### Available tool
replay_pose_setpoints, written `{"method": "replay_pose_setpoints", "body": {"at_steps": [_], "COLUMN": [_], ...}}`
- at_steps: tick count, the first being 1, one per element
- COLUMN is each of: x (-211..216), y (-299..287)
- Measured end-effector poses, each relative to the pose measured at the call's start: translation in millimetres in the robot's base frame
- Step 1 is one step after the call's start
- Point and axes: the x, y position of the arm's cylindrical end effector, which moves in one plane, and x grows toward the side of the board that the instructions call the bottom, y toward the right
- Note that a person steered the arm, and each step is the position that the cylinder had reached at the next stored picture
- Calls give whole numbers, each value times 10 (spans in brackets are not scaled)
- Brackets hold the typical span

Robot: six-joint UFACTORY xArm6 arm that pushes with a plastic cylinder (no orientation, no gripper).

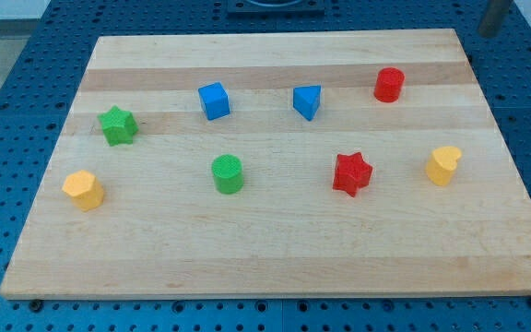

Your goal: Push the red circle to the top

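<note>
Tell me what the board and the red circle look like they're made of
The board looks like pale wood, matte, with visible grain and joined planks. The red circle looks like moulded or printed plastic: solid uniform colour, slight sheen, though the exact plastic can't be told. My tip is partly visible.

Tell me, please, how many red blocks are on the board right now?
2. The red circle sits near the view's top right, and the red star lies lower, right of centre. Nothing on the board could hide another block; my tip is at the top right corner, off the board.
</note>
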Motion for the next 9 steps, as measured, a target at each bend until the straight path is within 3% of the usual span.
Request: {"method": "replay_pose_setpoints", "body": {"at_steps": [2,3,5,6,8,9], "x": [1090,1397,1429,1358,1582,1441], "y": [-82,-495,-2055,-2558,-1752,-1643]}}
